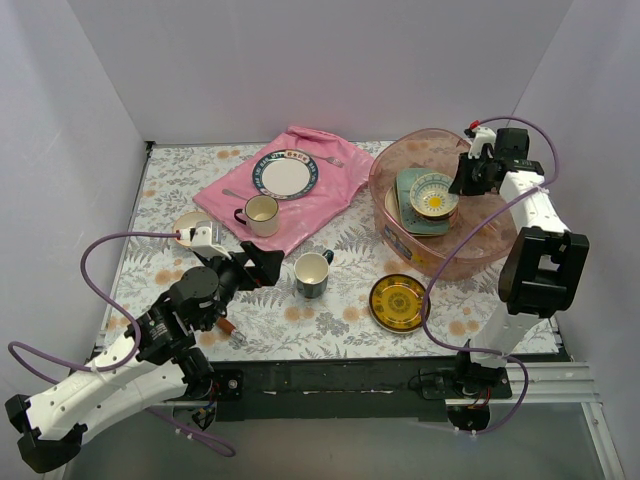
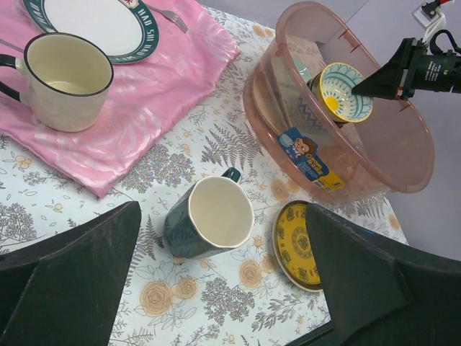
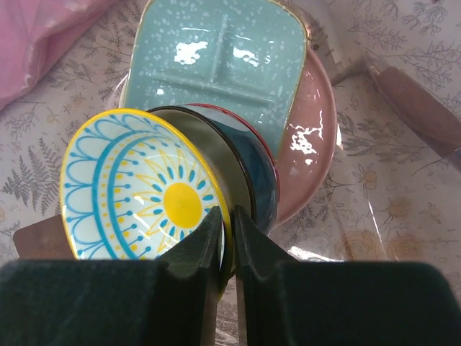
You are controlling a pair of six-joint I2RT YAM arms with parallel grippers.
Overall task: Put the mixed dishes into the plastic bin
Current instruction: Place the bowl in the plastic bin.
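landmark: the big translucent pink oval plastic bin (image 1: pixel 490 245), which sits on the floral-print worktop (image 1: pixel 340 320) on the right arm's side. Everything below is placed relative to it.
right end effector (image 3: pixel 225 220): down inside the bin, clenched on the yellow rim of the blue-and-yellow patterned bowl (image 3: pixel 137 194), with one finger inside the rim and one outside.
patterned bowl: inside the bin, roughly upright, hollow facing up. I can't tell if its lower edge touches anything.
pale green rectangular tray (image 3: pixel 216 65): lies flat in the bottom of the bin.
pink-and-cream round plate (image 3: pixel 313 137): also in the bin, under the tray and poking out past its edge.
left end effector (image 1: pixel 262 268): well left of the bin, fingers spread wide, nothing between them.
dark green mug with a white inside (image 2: pixel 209 220): upright on the worktop left of the bin, outside it.
yellow dark-rimmed plate (image 1: pixel 398 302): flat on the worktop just in front of the bin's near wall, outside it.
flat pink cloth (image 1: pixel 330 195): just beside the bin's left wall.
cream mug with a dark rim (image 1: pixel 260 214): on the cloth, left of the bin.
white plate with a dark patterned rim (image 1: pixel 285 175): on the cloth too.
small cream bowl (image 1: pixel 190 228): the thing furthest left of the bin, partly hidden by the left arm.
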